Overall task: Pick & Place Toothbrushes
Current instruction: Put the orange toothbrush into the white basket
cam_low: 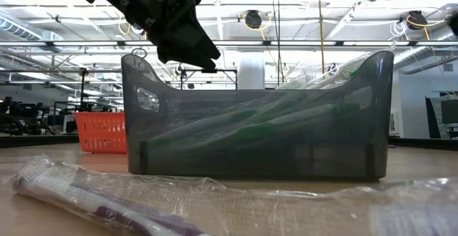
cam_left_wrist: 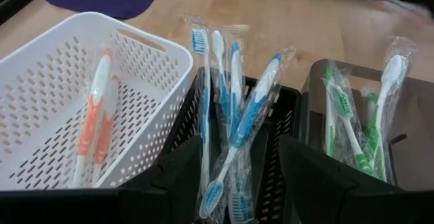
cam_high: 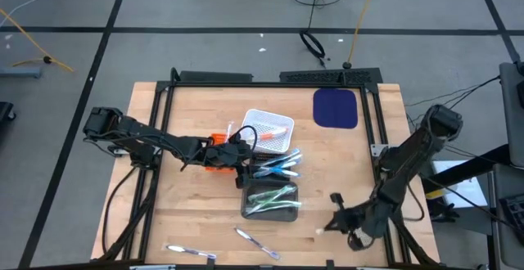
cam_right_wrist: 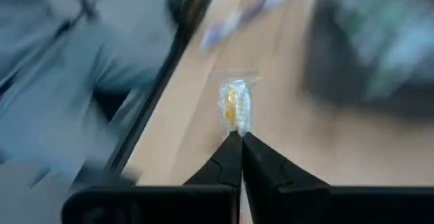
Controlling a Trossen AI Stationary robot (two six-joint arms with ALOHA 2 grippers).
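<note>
- Left claw [cam_high: 242,172] over the bins, fingers spread apart, nothing between them.
- Directly ahead of that claw: blue brushes [cam_left_wrist: 234,108] in clear wrappers, standing loosely in a black bin [cam_left_wrist: 281,125].
- To one side of them, white basket [cam_left_wrist: 152,64] with orange brushes [cam_left_wrist: 91,125]; to the other side, grey bin [cam_high: 270,204] with green brushes [cam_left_wrist: 342,112].
- Right claw [cam_right_wrist: 239,142] low at the near right of the surface [cam_high: 344,164], well apart from the bins, fingers pressed together, tips at a small clear packet [cam_right_wrist: 234,108] with something yellow inside; whether it is pinched, cannot tell.
- Two more wrapped brushes [cam_high: 190,252] flat on the surface at the near edge, well clear of both claws.
- Handling, judged: light, stiff, thin; wrapper slick and crinkly, likely to slide or rotate in a pinch.
- Best hold, judged: across the handle near mid-length, squeezing through the film onto the plastic, not on loose wrapper ends or the bristle head.
- Leaning bundle likely to shift when one is pulled.
- Brands, labels, writing: none readable.
</note>
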